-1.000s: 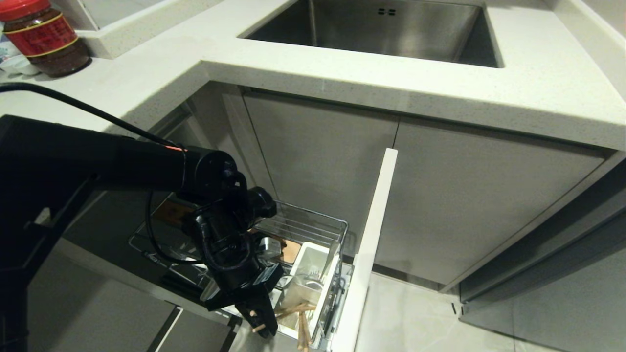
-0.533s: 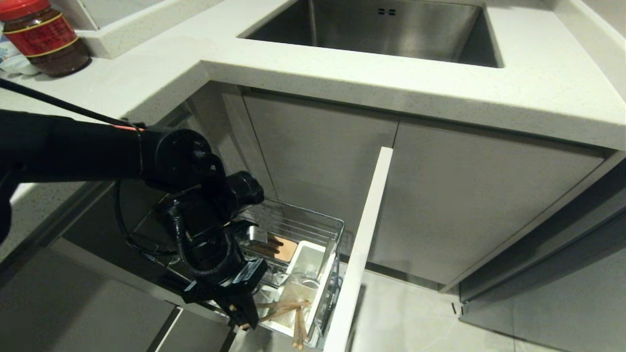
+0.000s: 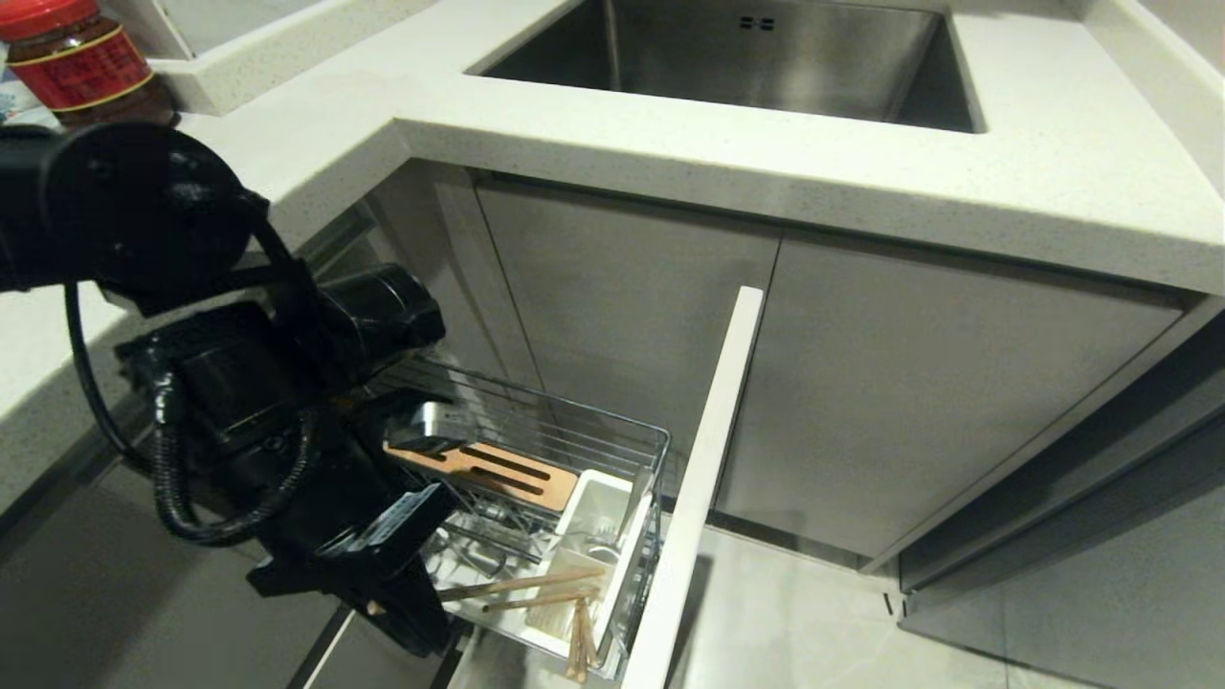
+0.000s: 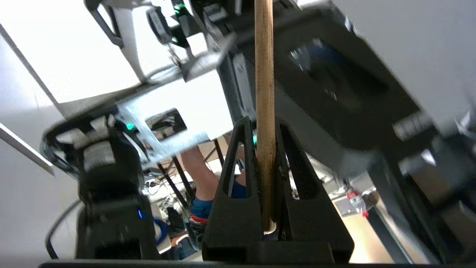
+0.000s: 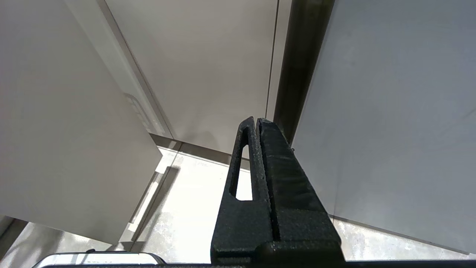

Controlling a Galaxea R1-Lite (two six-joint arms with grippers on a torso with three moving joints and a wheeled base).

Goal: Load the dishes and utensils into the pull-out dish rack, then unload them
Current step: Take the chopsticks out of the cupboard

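Note:
My left gripper [image 3: 412,617] hangs low at the near left of the pull-out dish rack [image 3: 574,435], shut on a light wooden chopstick [image 3: 522,584]. It lies almost level, reaching right over the white utensil holder [image 3: 598,512]. In the left wrist view one chopstick [image 4: 264,74] runs up between the fingers of the left gripper [image 4: 260,124]. More wooden sticks [image 3: 577,643] stand at the holder's near end. The rack's slotted wooden strip [image 3: 488,469] is uncovered. My right gripper [image 5: 256,121] is shut and empty, parked by cabinet doors above the floor. The dishes are out of view.
The rack's white cabinet front [image 3: 703,478] juts toward me beside closed grey doors [image 3: 909,383]. Above are the countertop [image 3: 670,134], a steel sink [image 3: 746,57] and a red-lidded jar [image 3: 81,72]. A person's leg [image 4: 197,175] appears in the left wrist view.
My left arm has swung left and upward, away from the utensil holder, keeping hold of the chopstick. It has stayed nearly level. The wooden strip has come into sight.

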